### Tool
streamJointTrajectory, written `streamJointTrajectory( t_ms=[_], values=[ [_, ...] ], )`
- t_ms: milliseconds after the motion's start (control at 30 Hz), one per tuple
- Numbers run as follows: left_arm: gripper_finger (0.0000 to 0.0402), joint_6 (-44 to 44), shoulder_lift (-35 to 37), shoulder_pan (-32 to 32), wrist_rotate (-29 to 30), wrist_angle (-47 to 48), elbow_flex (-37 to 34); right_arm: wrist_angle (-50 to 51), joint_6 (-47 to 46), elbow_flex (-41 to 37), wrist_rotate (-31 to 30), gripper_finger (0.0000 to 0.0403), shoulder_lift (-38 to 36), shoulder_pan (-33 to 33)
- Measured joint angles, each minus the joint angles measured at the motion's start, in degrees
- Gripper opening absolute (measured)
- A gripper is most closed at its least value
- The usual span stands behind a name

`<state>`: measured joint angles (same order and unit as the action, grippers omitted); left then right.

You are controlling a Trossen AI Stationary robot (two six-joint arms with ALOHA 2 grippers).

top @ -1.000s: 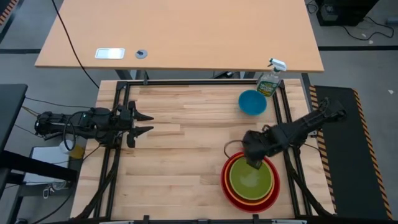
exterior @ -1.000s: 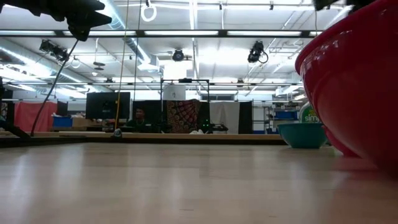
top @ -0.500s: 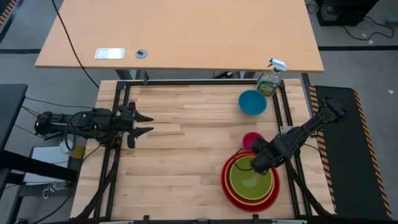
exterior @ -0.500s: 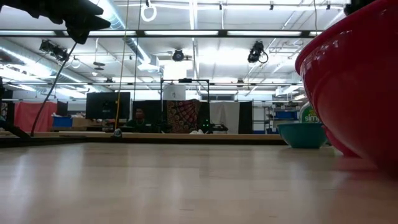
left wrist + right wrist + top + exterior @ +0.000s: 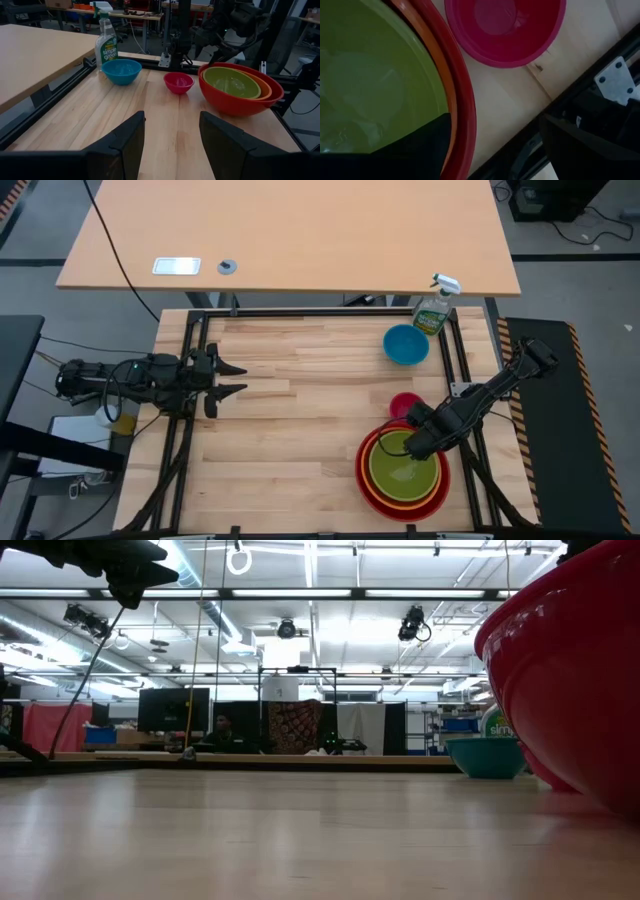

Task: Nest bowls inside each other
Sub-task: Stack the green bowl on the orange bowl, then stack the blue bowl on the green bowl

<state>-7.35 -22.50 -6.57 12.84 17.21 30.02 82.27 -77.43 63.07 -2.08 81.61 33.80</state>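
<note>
The red bowl (image 5: 403, 471) stands at the near right with the orange bowl (image 5: 451, 95) and the lime green bowl (image 5: 404, 465) nested in it. Just beyond it the magenta-pink bowl (image 5: 405, 404) rests on its base on the table, and the blue bowl (image 5: 406, 344) stands farther back. My right gripper (image 5: 495, 150) hangs open, pointing down over the stack's far rim, with one finger (image 5: 420, 145) above the green bowl and the other (image 5: 590, 145) outside the red rim. My left gripper (image 5: 232, 378) waits open at the table's left.
A green spray bottle (image 5: 433, 310) stands at the far right corner behind the blue bowl. A black frame rail (image 5: 465, 395) runs along the table's right edge close to my right arm. Bare wood (image 5: 300, 430) spreads between the two arms.
My right arm has swung toward the table's right edge and sunk a little, its wrist rolling. The magenta-pink bowl, hidden under the arm a second ago, now shows beside it. The bowls have kept their places.
</note>
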Motion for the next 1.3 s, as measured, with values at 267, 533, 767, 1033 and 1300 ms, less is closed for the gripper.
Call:
streamJointTrajectory(
  t_ms=[267,533,767,1033,1300],
  values=[
    [0.0192,0.0,0.0,0.0,0.0,0.1,0.0,-0.9,5.7,-0.2,0.4,0.0306,6.5,0.0],
    [0.0192,0.1,0.0,0.0,0.0,-0.3,0.0,4.2,3.2,6.9,-6.0,0.0286,5.5,-0.3],
    [0.0192,0.7,0.0,0.0,0.0,-1.5,0.0,5.8,1.8,7.8,-20.4,0.0264,4.2,-5.0],
    [0.0192,0.7,0.0,0.0,0.0,-2.9,0.0,-0.4,16.2,4.8,-26.2,0.0252,4.5,-18.8],
    [0.0192,0.7,0.0,0.0,0.0,-2.9,0.0,-7.3,32.7,-2.1,-31.2,0.0257,4.5,-30.9]
  ],
)
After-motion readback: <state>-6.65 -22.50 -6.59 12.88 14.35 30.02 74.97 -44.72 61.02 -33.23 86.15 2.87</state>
